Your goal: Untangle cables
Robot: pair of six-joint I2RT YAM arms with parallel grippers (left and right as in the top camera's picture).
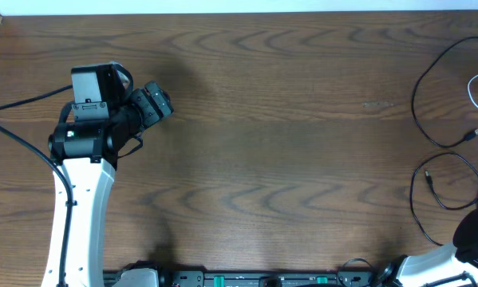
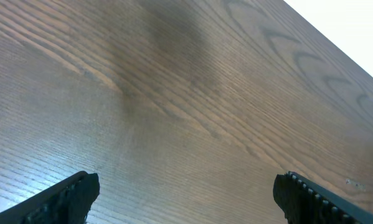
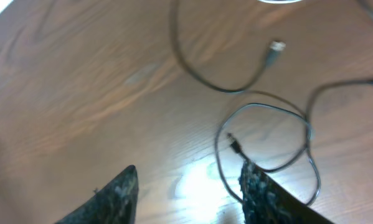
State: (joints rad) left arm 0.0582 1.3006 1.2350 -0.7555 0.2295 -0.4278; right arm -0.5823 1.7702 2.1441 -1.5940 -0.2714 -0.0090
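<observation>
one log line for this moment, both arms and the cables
left end effector: open, nothing held, over table | right end effector: open, nothing held, beside looped black cable | white cable: far right edge

The table (image 1: pixel 286 119) is smooth brown wood-grain with a soft sheen. The black cables (image 1: pixel 418 104) at the right look matt and rubbery; one plug (image 3: pixel 274 46) is shiny metal. The left arm (image 1: pixel 83 207) has a smooth white plastic shell.

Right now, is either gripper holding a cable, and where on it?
Nothing is held. The left gripper is open over the table. The right gripper is open too, and a black cable loop lies below it, unclamped.
</observation>
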